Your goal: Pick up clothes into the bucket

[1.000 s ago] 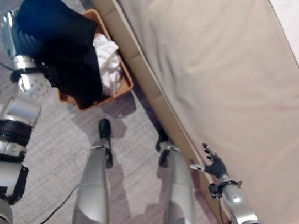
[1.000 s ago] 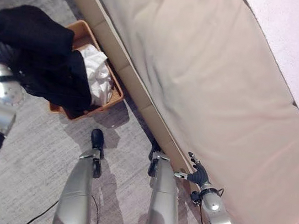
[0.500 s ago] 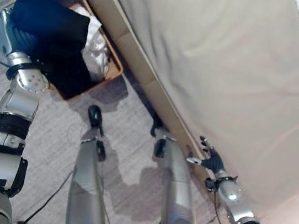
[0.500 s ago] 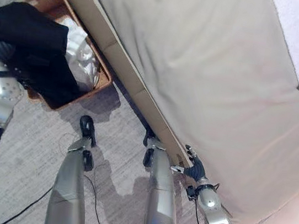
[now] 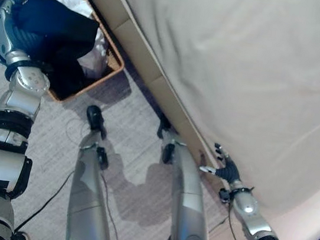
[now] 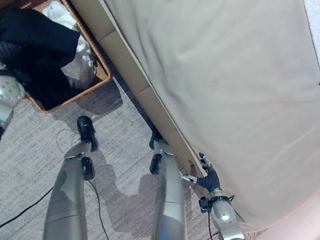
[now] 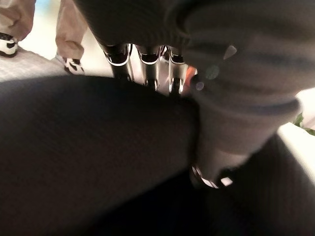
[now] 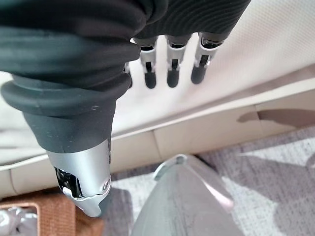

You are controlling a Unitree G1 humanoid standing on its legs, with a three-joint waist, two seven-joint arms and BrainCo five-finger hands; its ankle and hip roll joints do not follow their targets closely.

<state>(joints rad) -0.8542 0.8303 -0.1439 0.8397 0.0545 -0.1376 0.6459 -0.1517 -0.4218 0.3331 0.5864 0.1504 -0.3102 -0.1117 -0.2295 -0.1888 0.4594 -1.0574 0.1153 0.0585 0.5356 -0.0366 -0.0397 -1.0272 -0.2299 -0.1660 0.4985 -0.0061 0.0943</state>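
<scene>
I am holding a dark garment [image 5: 57, 25] over the woven basket [image 5: 108, 59] on the carpet at about ten o'clock from my feet, beside the base of the beige sofa [image 5: 227, 64]. My left hand [image 7: 147, 61] is sitting against the cloth, which is draping over it; in my wrist view the fingers are reaching down into the dark fabric, but I cannot tell whether they are curling round it. My right hand [image 5: 225, 168] is hanging at about four o'clock by the sofa's edge, fingers apart and relaxed, holding nothing.

To do this step well, I judge I should be lowering the bundle until it is well inside the rim before letting go, so no sleeve is trailing over the edge.

The basket is holding a crumpled white cloth [image 5: 86, 11], with the dark garment's lower part hanging into it.
</scene>
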